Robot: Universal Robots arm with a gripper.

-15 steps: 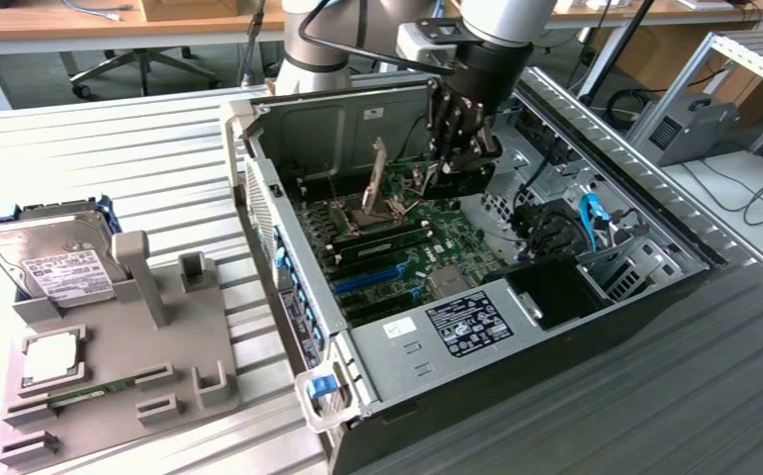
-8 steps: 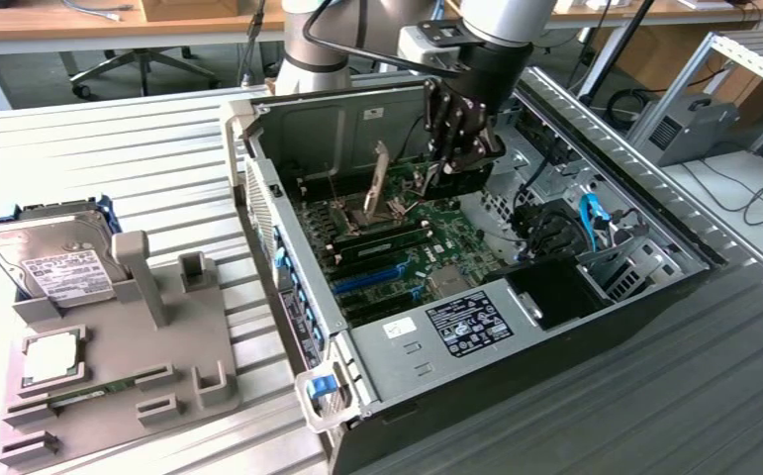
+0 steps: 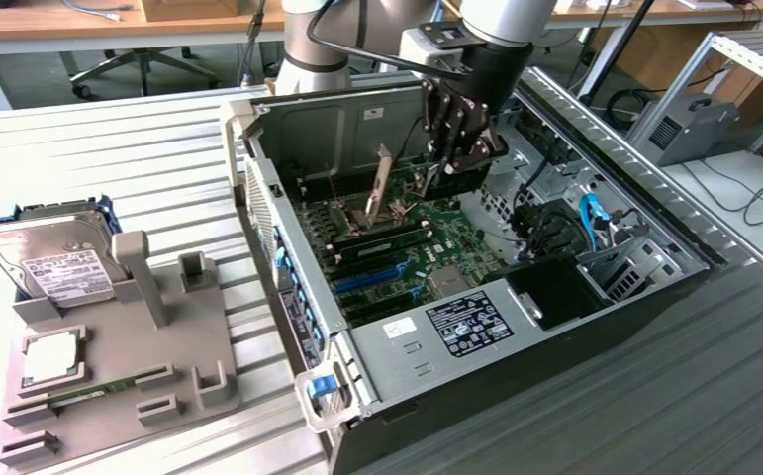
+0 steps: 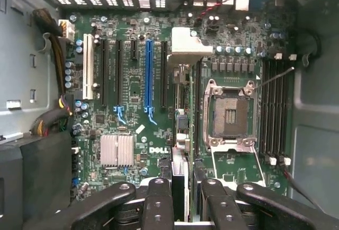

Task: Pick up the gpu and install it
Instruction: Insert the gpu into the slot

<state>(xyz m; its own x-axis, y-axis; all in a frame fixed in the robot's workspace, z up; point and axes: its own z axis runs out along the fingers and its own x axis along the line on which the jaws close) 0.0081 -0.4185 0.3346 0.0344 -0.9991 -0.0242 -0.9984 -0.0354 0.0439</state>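
Standing edge-on over the motherboard (image 4: 132, 81), the thin gpu (image 4: 179, 185) sits clamped in the claw (image 4: 183, 198).

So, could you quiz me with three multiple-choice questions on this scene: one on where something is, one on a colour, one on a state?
1. The hard drive sits: A inside the computer; B on the grey stand at the exterior view's left; C in the tool.
2. The long coloured slot is: A red; B blue; C yellow.
3. The tool is: A empty; B gripping the gpu; C gripping a cable.
B, it leans on the stand; B, a blue strip on the board; B, a thin card sits between its fingers.
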